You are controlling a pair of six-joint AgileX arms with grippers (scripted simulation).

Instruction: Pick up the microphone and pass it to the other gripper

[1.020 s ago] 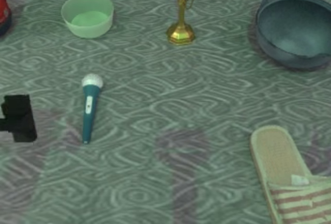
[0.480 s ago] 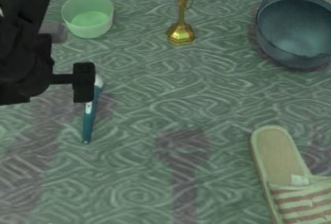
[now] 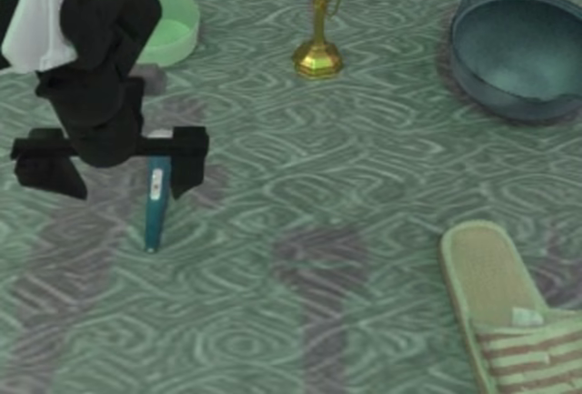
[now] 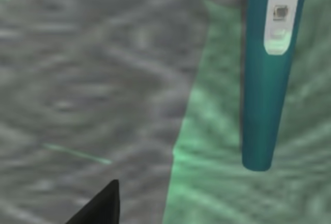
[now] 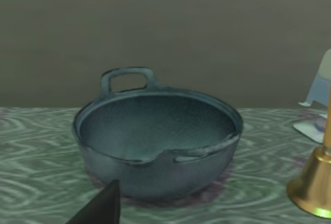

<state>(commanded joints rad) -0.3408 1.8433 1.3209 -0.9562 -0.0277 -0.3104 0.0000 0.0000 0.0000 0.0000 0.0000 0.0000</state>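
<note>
Left gripper (image 3: pixel 114 162) hangs over the microphone (image 3: pixel 155 207) at the table's (image 3: pixel 364 185) left side, fingers spread wide: one fingertip (image 3: pixel 186 162) just right of the handle, the other well to its left. The arm's black body hides the microphone's white head from the top view; only the teal handle with its white strip shows, lying flat on the patterned cloth, tail pointing toward the near edge. Left wrist view: handle cropped at the frame edge, one dark fingertip (image 4: pixel 101 208) visible, apart from the handle.

Green bowl (image 3: pixel 177 21) partly covered by the arm. Gold stand (image 3: pixel 318 53) cut off at the top edge. Blue-grey pot (image 3: pixel 518 48) far right; slipper (image 3: pixel 500 303) cropped at the lower right corner.

Right arm absent from the top view; its wrist view shows one fingertip, so grip state cannot be told.
</note>
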